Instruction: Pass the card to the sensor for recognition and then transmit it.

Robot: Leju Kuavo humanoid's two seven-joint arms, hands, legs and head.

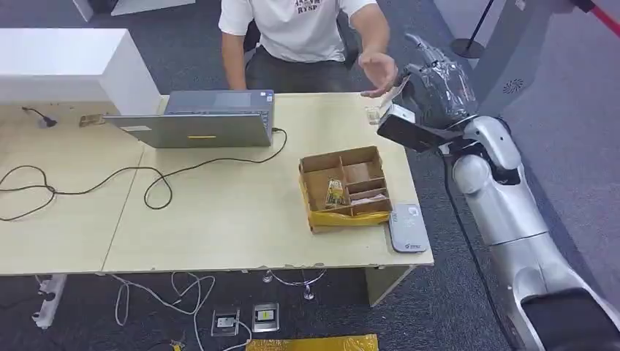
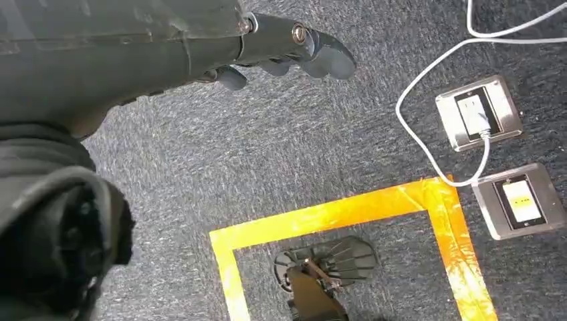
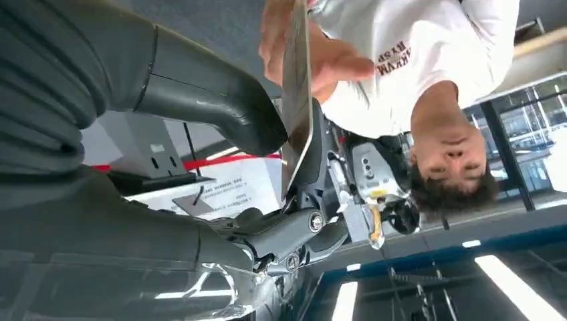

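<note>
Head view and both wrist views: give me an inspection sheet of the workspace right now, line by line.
Surface: light wood table, two joined tops.
Job's things: card held in the right hand, raised past the table's far right corner; a person's hand reaches to it. Grey sensor lies flat at the near right edge.
Clutter: open cardboard box with dividers, a small item in one compartment; laptop; white box at far left.
Hands: right grips the card; left hand hangs over the floor, holding nothing, fingers apart.
Cables: black cable loops across the table; white cable runs to floor sockets.
Surroundings: grey carpet, yellow floor tape, seated person.
</note>
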